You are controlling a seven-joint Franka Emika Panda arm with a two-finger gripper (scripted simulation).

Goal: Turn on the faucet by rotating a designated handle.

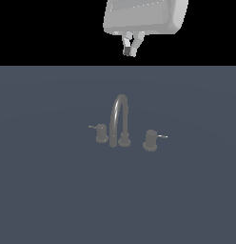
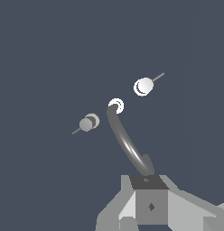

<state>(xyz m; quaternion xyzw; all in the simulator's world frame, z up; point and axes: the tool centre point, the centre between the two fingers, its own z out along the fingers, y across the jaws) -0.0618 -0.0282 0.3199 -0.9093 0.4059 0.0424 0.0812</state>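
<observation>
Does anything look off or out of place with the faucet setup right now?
Nothing stands out. The faucet stands upright, with the handle and the smaller knob upright on either side, pins pointing outward. The gripper hangs well above, touching nothing.

A flat slate-blue floor [image 1: 53, 190] is filling the lower scene under even, soft light, while a plain black backdrop [image 1: 44, 28] is spanning above it.

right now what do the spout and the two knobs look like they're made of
Spout: looks like dull grey metal; the wrist view shows a bright streak along its curve, so a slight sheen. Larger knob and smaller knob: the same matte grey, probably metal, the smaller one a shade darker. It is a simulator render, so the material is only a guess.
</observation>
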